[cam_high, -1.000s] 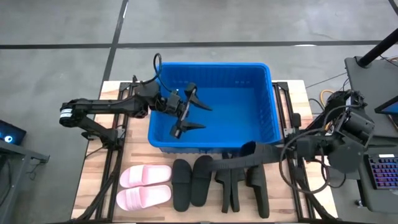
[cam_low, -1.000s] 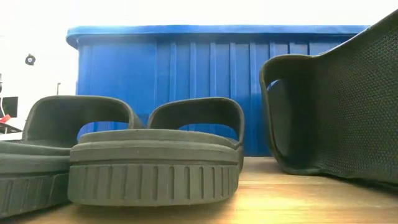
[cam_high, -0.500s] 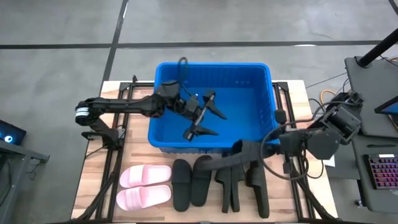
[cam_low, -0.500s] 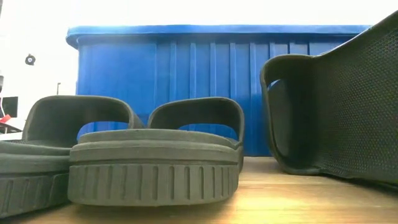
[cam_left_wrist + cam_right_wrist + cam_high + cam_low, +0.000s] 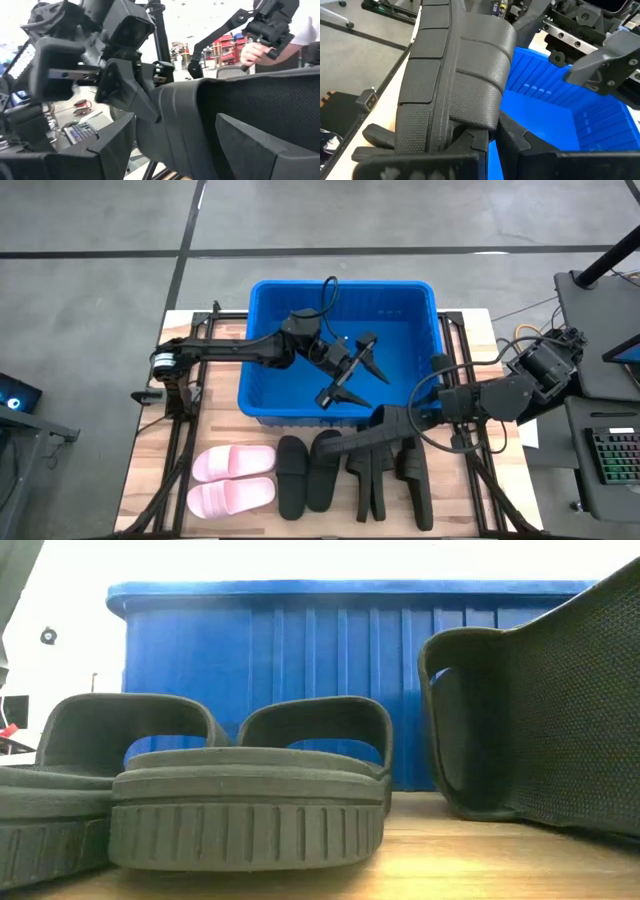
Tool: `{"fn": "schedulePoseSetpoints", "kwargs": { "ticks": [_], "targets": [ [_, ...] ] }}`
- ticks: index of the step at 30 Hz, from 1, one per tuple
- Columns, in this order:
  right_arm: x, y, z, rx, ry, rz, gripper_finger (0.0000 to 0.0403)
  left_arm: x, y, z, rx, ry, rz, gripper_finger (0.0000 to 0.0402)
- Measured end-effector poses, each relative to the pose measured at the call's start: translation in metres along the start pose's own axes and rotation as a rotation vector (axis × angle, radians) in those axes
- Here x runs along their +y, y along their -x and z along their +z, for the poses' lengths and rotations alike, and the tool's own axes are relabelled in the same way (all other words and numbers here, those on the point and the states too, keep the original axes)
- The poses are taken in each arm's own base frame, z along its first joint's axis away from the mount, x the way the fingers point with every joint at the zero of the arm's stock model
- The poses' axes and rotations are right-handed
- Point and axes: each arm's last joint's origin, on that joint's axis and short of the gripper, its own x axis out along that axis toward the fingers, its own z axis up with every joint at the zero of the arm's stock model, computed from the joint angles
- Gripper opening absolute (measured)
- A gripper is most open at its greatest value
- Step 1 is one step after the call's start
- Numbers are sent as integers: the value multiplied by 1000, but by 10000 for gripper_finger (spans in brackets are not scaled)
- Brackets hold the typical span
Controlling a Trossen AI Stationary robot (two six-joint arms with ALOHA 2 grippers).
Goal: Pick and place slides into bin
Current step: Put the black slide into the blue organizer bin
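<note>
Grey concrete floor (image 5: 100, 240) surrounds a pale wooden table (image 5: 215, 440), seen from above. Right gripper (image 5: 392, 420): clamped on a black sandal (image 5: 355, 442), held by one end just beside the near rim of the bin (image 5: 345, 415), at about 5 o'clock from the bin's middle; the sandal runs from the gripper toward 8 o'clock, over the row of sandals on the table. In the right wrist view the same black sandal (image 5: 455, 85) stands on edge between the two fingers (image 5: 520, 142), with the bin's blue floor (image 5: 555, 120) beyond it. Left gripper (image 5: 352, 375): fingers spread wide, holding nothing, held level high above the bin, over its 5 o'clock part; the left arm reaches in from the 9 o'clock side. Bin: blue, at the table's 12 o'clock half. Pink pair (image 5: 232, 480): flat on the table at 7 o'clock from the bin, side by side. Black sandals on the table (image 5: 305, 470): a row at 6 o'clock from the bin, just beside the pink pair. In the low view, two black sandals (image 5: 245, 805) lie before the bin's ribbed wall (image 5: 330, 670), and another (image 5: 540, 720) stands tilted at 3 o'clock. A person's hand (image 5: 255, 50) shows in the room beyond, in the left wrist view.
</note>
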Motion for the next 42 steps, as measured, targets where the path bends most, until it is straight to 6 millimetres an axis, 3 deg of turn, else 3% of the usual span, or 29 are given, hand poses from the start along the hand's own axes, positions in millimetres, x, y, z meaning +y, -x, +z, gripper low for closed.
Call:
{"fn": "schedulePoseSetpoints", "kwargs": {
  "ticks": [8, 21, 28, 36, 42],
  "targets": [
    [-1, 1, -3, 28, 12, -3, 12, 1, -16, -12, 3, 12, -44, 263],
    [-3, 0, -4, 35, 3, -14, 12, 6, -21, -20, 21, 11, 107, 249],
    [-4, 0, -3, 34, 0, -19, 12, 5, -23, -17, -2, -7, 105, 171],
    [-6, -1, -3, 32, -23, -70, 13, 5, -23, -15, -17, -15, 111, 15],
    [-9, -1, -3, 15, -83, -170, 46, 7, -16, -5, -22, -21, 131, 4]
  ]
}}
